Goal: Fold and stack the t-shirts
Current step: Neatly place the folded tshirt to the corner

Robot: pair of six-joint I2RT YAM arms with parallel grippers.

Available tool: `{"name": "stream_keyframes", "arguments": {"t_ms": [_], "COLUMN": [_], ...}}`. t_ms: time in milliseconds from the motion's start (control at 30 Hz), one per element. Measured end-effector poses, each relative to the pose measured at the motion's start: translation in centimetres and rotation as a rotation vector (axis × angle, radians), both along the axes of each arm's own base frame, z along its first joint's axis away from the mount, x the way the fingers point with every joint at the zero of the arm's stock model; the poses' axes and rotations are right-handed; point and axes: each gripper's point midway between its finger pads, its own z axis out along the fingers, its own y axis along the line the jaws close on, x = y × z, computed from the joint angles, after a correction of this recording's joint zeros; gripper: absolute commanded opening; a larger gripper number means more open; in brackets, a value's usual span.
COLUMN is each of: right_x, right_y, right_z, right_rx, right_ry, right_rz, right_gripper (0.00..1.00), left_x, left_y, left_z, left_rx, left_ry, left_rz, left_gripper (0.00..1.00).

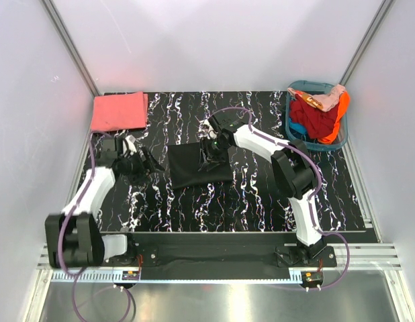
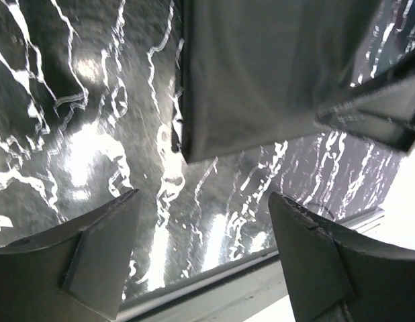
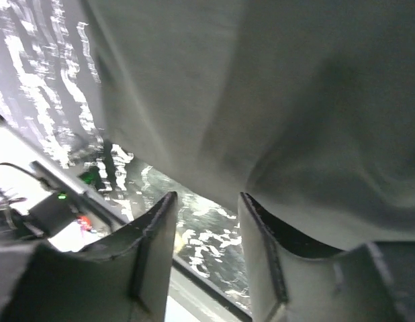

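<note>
As L arm (image 1: 93, 191) hovers, R arm (image 1: 261, 142) overhangs blk tee (image 1: 191, 171).

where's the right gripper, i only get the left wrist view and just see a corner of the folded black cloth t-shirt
Observer: The right gripper is over the black t-shirt's far right part, fingers parted.
Operator: any other shirt folded
Observer: Yes, a folded coral-pink cloth t-shirt lies at the table's far left corner.
Operator: what else
Observer: A teal plastic basket of red and orange clothes, far right corner.
</note>
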Motion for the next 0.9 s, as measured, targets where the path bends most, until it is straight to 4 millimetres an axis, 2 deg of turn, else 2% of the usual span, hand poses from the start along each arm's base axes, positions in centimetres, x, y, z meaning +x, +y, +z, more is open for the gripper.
{"name": "stream_keyframes", "arguments": {"t_ms": [100, 267, 333, 467, 600, 700, 900], "right_x": [-0.3, -1.1, -1.7, -2.8, -3.6, -4.0, -3.9], "right_y": [-0.8, -2.4, -3.0, -4.0, -4.8, -5.2, -5.8], "right_z": [-0.5, -0.5, 0.0, 1.8, 2.9, 3.0, 2.2], "right_rx": [-0.041, -0.099, -0.108, -0.105, -0.100, -0.100, -0.101], "right_ry": [-0.007, -0.011, -0.019, -0.046, -0.067, -0.066, -0.059], "right_rz": [0.019, 0.040, 0.044, 0.051, 0.050, 0.049, 0.040], "right_gripper": [0.51, 0.53, 0.54, 0.54, 0.54, 0.54, 0.54], "left_x": [2.0, 7.5, 9.8, 12.4, 14.1, 15.0, 14.9], "left_y": [0.1, 0.0, 0.1, 0.2, -0.1, -1.0, -2.0], "left_z": [-1.0, -3.1, -4.4, -6.3, -6.2, -6.1, -7.2], "left_rx": [0.000, -0.006, 0.001, 0.025, 0.057, 0.069, 0.069], "left_ry": [0.029, 0.016, -0.001, -0.018, -0.073, -0.106, -0.078], "left_rz": [-0.018, -0.072, -0.091, -0.127, -0.162, -0.187, -0.182], "left_gripper": [0.83, 0.82, 0.82, 0.80, 0.76, 0.73, 0.69]}}
